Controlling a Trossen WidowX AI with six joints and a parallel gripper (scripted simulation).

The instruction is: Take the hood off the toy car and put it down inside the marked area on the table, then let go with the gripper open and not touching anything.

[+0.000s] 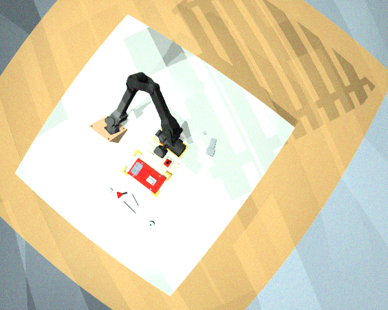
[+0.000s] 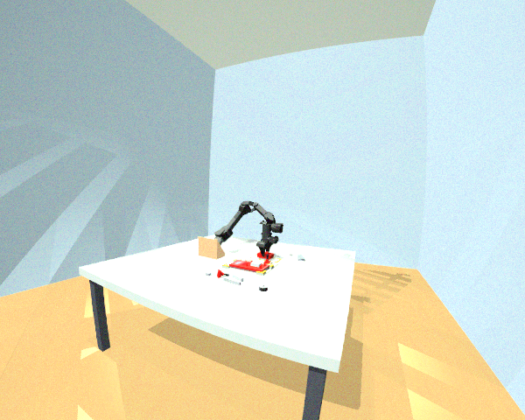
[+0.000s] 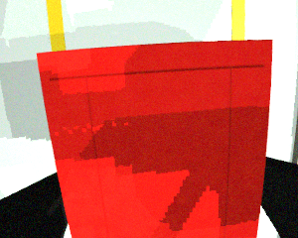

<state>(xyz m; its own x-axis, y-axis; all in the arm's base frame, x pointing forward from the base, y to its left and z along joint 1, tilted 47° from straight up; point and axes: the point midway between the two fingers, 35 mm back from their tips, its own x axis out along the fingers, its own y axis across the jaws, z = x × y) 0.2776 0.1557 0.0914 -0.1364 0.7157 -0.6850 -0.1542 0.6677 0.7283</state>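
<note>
Red hood (image 3: 159, 159) clamped in jaws hides most of yellow outline (image 3: 54, 7).

In the top view the arm's base block (image 1: 108, 131) sat left of centre on the table (image 1: 87, 233). The toy car (image 1: 147, 176) lay below and right of it. The gripper (image 1: 168, 152) hung just above the car's upper right end, clamped on the hood (image 3: 159, 153), over the marked area (image 1: 184, 146). Small parts (image 1: 125, 198) lay lower left of the car; others (image 1: 211, 146) right of the gripper.
</note>
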